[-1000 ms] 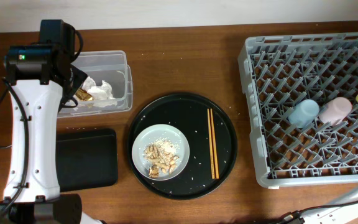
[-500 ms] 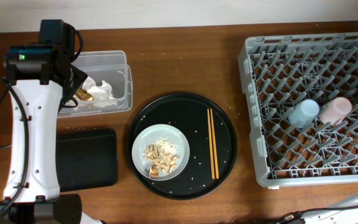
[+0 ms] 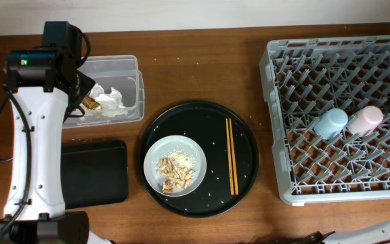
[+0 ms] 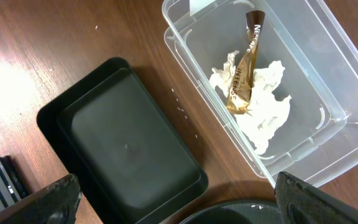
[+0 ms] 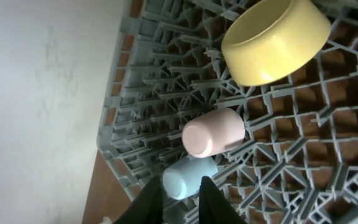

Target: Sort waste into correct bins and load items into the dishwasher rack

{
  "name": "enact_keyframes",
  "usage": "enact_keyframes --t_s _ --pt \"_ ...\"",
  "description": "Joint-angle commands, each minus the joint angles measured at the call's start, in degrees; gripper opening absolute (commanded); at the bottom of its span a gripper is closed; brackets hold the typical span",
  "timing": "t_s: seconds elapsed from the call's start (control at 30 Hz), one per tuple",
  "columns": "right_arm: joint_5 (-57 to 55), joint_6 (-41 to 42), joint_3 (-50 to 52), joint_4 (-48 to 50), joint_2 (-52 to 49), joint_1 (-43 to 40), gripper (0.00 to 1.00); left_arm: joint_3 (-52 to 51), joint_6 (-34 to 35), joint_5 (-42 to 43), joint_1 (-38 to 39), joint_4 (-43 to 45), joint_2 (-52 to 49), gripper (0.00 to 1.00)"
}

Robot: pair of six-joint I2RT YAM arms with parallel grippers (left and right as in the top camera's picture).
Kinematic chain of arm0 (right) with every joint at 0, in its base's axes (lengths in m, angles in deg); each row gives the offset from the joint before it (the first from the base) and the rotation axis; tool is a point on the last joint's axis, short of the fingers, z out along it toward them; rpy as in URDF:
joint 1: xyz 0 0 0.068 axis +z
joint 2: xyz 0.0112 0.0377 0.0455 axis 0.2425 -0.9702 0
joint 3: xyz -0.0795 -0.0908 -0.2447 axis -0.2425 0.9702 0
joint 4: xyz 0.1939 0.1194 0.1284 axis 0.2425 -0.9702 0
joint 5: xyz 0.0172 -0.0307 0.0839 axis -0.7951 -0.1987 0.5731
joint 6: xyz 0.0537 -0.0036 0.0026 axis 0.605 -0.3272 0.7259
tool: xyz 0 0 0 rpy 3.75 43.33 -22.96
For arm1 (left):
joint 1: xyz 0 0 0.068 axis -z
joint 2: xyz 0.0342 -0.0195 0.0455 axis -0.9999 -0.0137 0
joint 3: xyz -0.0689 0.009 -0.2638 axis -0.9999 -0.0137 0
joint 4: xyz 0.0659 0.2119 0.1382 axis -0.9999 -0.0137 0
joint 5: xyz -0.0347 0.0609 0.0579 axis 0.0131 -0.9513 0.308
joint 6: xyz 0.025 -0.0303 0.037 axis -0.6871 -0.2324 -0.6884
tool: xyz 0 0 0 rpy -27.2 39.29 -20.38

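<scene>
Three items (yellow bowl [image 5: 272, 40], pink cup [image 5: 213, 132], light blue cup [image 5: 188, 176]) lie wedged between pegs of the dishwasher rack [image 5: 166, 81], which should prevent rolling. Right claw [image 5: 180, 190] slightly parted, empty; left claw [image 4: 179, 202] released.

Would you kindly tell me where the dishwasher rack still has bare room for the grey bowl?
The dishwasher rack is bare between its left wall and the light blue cup, and in the bands above and below the cups in the overhead view. It is crowded mid-right, where that cup, the pink cup and the yellow bowl cluster.
</scene>
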Motion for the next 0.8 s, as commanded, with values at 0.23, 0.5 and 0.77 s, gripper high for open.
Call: enact_keyframes --t_s 0.23,0.5,0.77 --pt "-23.6 4.5 0.0 10.4 3.1 9.1 0.06 0.4 0.3 -0.8 0.0 -0.1 0.9 0.99" --pt "-41.5 4.8 0.0 22.5 -6.5 18.0 0.04 0.4 0.3 -0.8 0.0 -0.1 0.9 0.99" --pt "-50.4 4.8 0.1 25.6 -15.7 20.4 0.04 0.4 0.3 -0.8 0.0 -0.1 0.9 0.99"
